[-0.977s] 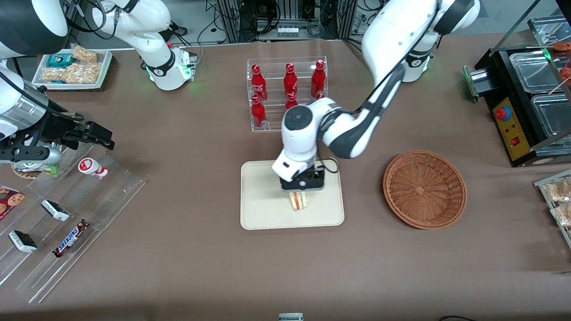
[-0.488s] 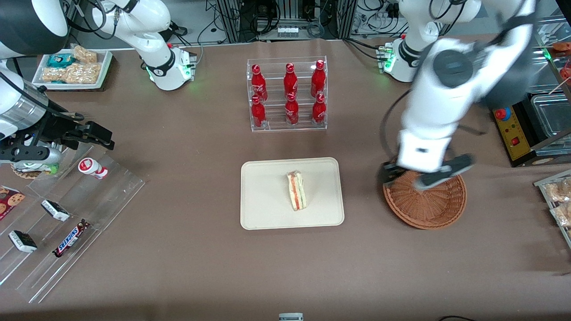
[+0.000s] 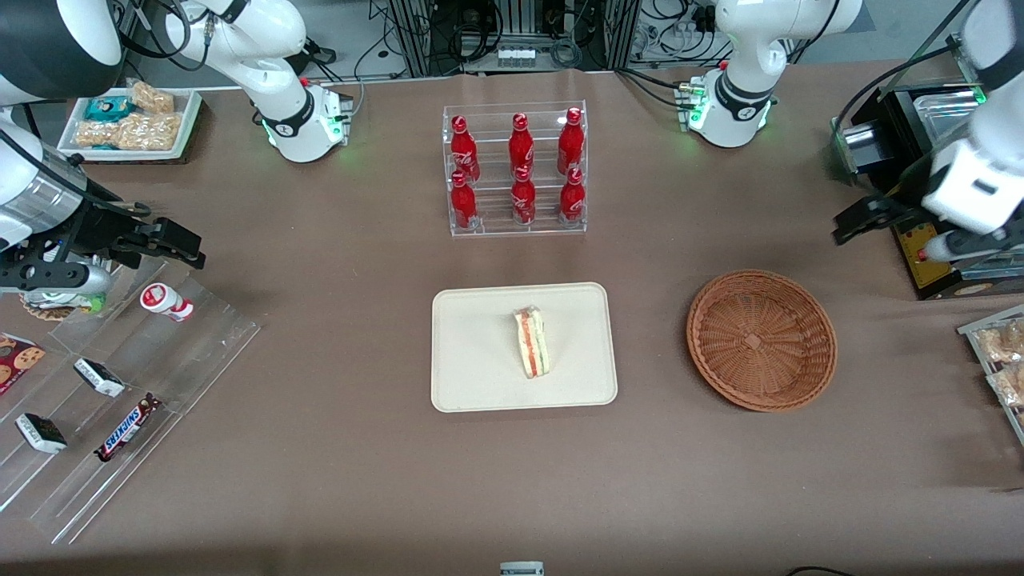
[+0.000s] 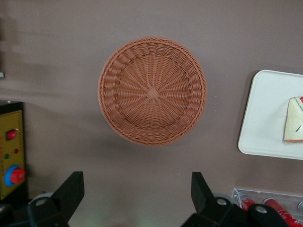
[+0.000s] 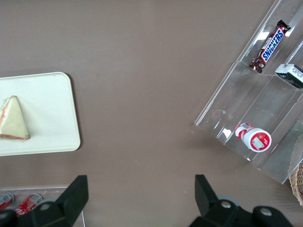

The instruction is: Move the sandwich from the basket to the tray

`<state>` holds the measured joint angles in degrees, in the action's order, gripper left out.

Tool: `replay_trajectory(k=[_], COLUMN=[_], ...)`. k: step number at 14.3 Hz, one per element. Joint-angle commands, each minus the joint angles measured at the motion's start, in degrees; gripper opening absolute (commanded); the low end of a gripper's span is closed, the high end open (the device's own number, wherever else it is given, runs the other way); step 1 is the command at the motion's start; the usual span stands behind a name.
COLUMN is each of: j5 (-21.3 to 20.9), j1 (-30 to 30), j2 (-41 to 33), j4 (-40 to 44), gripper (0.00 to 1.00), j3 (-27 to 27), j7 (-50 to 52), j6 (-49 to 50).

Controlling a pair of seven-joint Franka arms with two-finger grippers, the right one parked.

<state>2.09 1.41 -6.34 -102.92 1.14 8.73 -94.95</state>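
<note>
The sandwich [image 3: 532, 342] lies on its side on the cream tray [image 3: 472, 344], with its red, yellow and green layers showing. Beside the tray, toward the working arm's end of the table, the round wicker basket [image 3: 724, 336] stands with nothing in it. My left gripper [image 3: 896, 232] hangs high above the table, farther out toward the working arm's end than the basket, open and holding nothing. The left wrist view looks down past the open gripper [image 4: 136, 182] onto the basket [image 4: 152, 91], the tray's edge [image 4: 265, 113] and a corner of the sandwich [image 4: 294, 120].
A clear rack of red bottles [image 3: 516, 168] stands farther from the front camera than the tray. A black machine with a yellow panel [image 3: 928, 240] sits under my gripper. A clear stepped snack stand [image 3: 120, 384] and a white tray of packets [image 3: 132, 120] lie toward the parked arm's end.
My gripper let go of the sandwich on the tray, passed over the basket and rose away toward the working arm's end. The sandwich has stayed on the tray.
</note>
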Motion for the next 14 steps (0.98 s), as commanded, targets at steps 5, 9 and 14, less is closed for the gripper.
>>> replay_trajectory(k=[5,9,14], j5=[-5.35,-5.34,-3.42], j1=[0.08,0.08,-0.01], j2=[8.45,8.54,7.13], j4=[10.81,10.63,10.72], gripper=[1.0,1.0,1.0], j3=[-0.96,-1.58,-1.32], j7=[-5.12,-5.92,-6.1], j6=[0.56,-0.07,3.8])
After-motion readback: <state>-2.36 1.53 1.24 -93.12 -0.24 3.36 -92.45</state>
